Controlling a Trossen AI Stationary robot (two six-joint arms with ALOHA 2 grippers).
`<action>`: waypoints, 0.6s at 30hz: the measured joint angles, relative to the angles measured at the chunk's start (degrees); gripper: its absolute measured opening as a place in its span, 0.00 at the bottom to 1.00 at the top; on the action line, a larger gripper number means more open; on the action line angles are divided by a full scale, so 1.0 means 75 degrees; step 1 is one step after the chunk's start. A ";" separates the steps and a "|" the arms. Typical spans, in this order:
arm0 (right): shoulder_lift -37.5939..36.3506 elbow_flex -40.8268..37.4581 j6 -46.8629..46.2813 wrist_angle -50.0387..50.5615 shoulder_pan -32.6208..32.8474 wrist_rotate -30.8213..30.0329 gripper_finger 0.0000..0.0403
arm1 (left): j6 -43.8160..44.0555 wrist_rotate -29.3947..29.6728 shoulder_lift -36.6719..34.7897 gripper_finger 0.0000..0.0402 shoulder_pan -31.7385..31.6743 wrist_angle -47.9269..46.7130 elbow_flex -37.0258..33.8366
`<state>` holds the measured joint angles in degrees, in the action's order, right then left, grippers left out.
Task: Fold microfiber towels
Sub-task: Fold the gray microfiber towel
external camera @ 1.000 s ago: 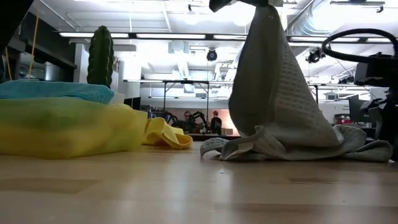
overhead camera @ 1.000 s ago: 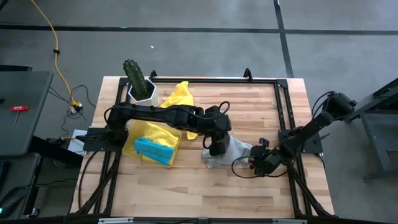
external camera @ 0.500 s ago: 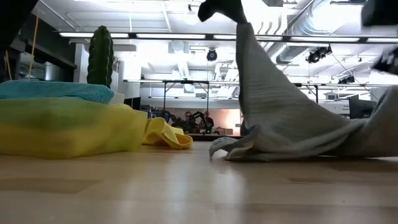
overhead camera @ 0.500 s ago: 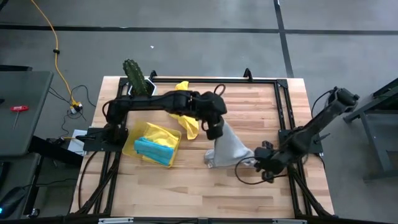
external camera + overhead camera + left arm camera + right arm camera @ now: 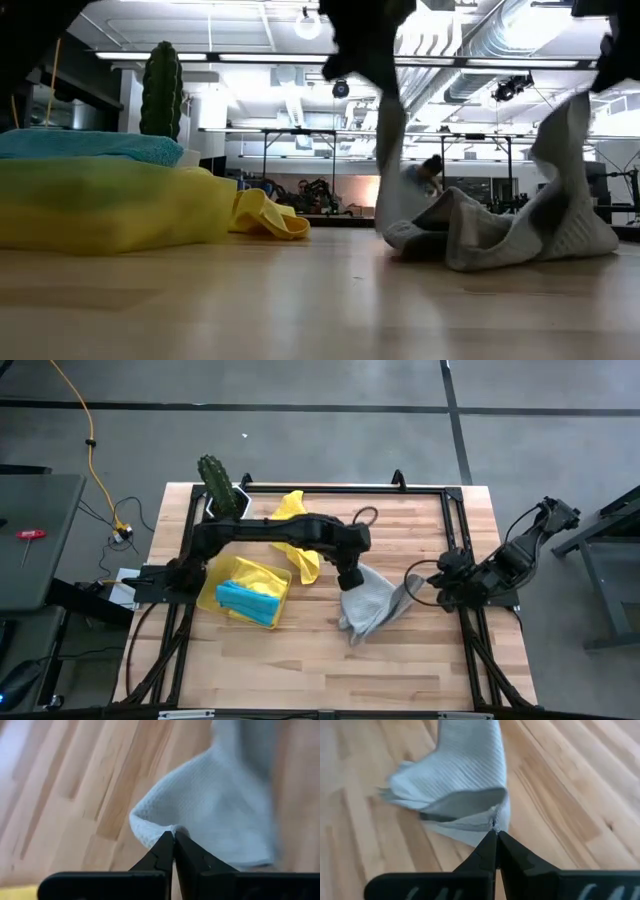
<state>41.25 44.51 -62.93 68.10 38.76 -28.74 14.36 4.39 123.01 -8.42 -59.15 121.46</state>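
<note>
- Near the middle of the wooden table (image 5: 300,650), the grey towel (image 5: 368,603) is lifted at two corners, its middle sagging onto the boards.
- To one side of the grey towel, the left gripper (image 5: 349,578) pinches a corner, fingers tight together on the cloth; the left wrist view shows the waffle weave caught at the tips (image 5: 173,836).
- On the towel's other side, the right gripper (image 5: 416,586) is clamped on another corner, also raised off the table.
- Beyond the left arm from the grey towel, a translucent yellow tray (image 5: 213,596) holds a yellow cloth and a folded turquoise towel (image 5: 246,603).
- Behind the tray lies a loose yellow towel (image 5: 293,520), and beside that a cactus (image 5: 214,480) in a white pot.
- No writing or label can be read anywhere.
- Pale butcher-block planks make up the tabletop, edged by a black frame (image 5: 440,491); grey floor surrounds it.
- Beyond the table, the low view shows a bright workshop with ceiling strip lights (image 5: 180,55), ducts and distant benches.
</note>
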 joint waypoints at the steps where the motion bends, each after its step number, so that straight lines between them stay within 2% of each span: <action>1: -0.0044 -0.0152 -0.0106 -0.0016 -0.0044 0.0054 0.00 | 0.0005 0.0125 0.0154 0.00 -0.0001 -0.0087 -0.0004; 4: -0.0046 -0.0613 -0.0602 -0.0057 -0.0119 0.0118 0.00 | -0.0062 0.0614 0.0606 0.02 -0.0020 -0.0084 -0.0001; 9: -0.0041 -0.1053 -0.1021 -0.0407 -0.0118 0.0096 0.00 | -0.1002 0.0466 0.1190 0.12 -0.0207 0.0013 -0.0004; 13: -0.0047 -0.1058 -0.1096 -0.0452 -0.0118 -0.0055 0.00 | -0.1522 0.0488 0.1199 0.25 -0.0481 0.0005 0.0002; 18: -0.0048 -0.1058 -0.1093 -0.0447 -0.0118 -0.0108 0.00 | -0.1599 0.0481 0.0766 0.40 -0.0806 -0.0063 0.0006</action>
<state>40.90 36.58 -71.13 64.75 37.87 -29.55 2.36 8.00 128.75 -14.46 -59.62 121.50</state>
